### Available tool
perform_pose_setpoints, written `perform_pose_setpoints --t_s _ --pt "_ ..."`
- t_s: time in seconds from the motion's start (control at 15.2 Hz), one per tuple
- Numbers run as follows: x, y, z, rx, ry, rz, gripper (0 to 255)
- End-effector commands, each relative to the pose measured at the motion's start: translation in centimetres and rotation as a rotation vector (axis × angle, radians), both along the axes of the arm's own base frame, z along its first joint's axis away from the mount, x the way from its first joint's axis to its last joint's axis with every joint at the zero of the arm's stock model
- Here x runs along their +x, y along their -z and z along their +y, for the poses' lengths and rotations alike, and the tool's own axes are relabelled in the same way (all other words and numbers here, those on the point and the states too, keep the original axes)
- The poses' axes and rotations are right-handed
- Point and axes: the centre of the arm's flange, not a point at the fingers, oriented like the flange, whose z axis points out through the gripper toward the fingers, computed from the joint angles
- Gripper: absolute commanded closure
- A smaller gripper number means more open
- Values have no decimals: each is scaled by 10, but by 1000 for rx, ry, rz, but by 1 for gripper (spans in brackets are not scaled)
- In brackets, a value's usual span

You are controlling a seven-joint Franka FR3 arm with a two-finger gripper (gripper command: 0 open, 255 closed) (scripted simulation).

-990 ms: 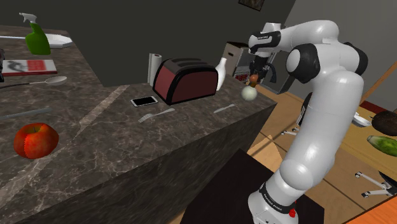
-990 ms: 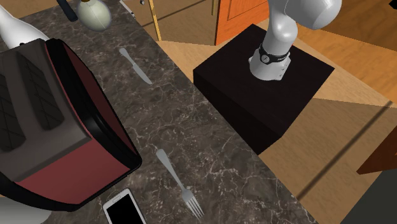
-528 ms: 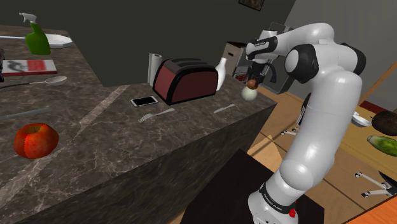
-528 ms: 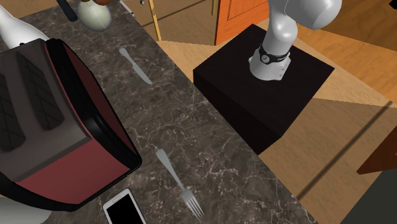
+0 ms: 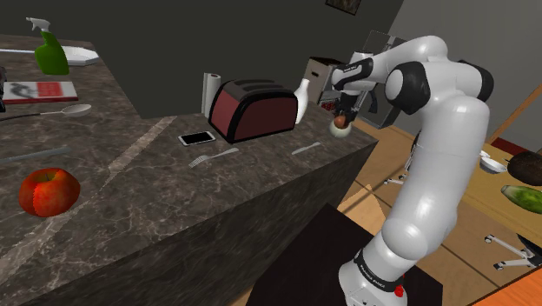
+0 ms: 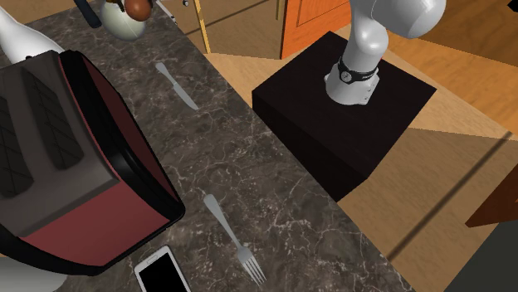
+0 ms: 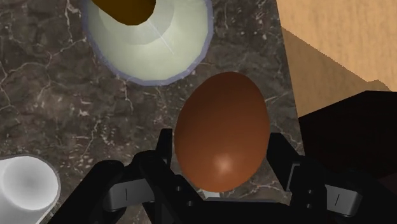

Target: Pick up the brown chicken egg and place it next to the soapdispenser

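Observation:
The brown egg [image 7: 221, 130] is clasped between my gripper's [image 7: 222, 156] two black fingers, one finger [image 7: 167, 149] on each side. It hangs just over the dark marble counter [image 5: 261, 174], near the counter's end. Close beside the egg stands the soap dispenser [image 7: 149, 44], a pale round body with a brown top. In the shoulder view the gripper [image 5: 344, 113] holds the egg [image 5: 340, 123] right in front of the dispenser [image 5: 340, 133]. In the second exterior view the egg [image 6: 137, 7] overlaps the dispenser [image 6: 120, 25] at the top edge.
A dark red toaster [image 5: 256, 109] and a white bottle [image 5: 301, 100] stand to the shoulder view's left of the gripper. A knife [image 5: 306, 149], fork [image 5: 211, 157] and phone [image 5: 196, 137] lie on the counter. The counter edge [image 7: 289, 76] drops to wooden floor beside the egg.
My gripper has come down with the egg and shifted slightly to the shoulder view's left, from above the dispenser to level with it. The egg now shows in the second exterior view.

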Motion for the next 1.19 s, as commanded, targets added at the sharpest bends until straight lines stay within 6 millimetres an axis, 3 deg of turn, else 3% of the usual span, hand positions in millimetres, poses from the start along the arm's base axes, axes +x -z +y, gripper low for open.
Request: perform_pose_setpoints --t_s 0.0,1.12 --pt "0 11 0 -1 0 -1 255" --pt "0 102 0 -1 0 -1 255"
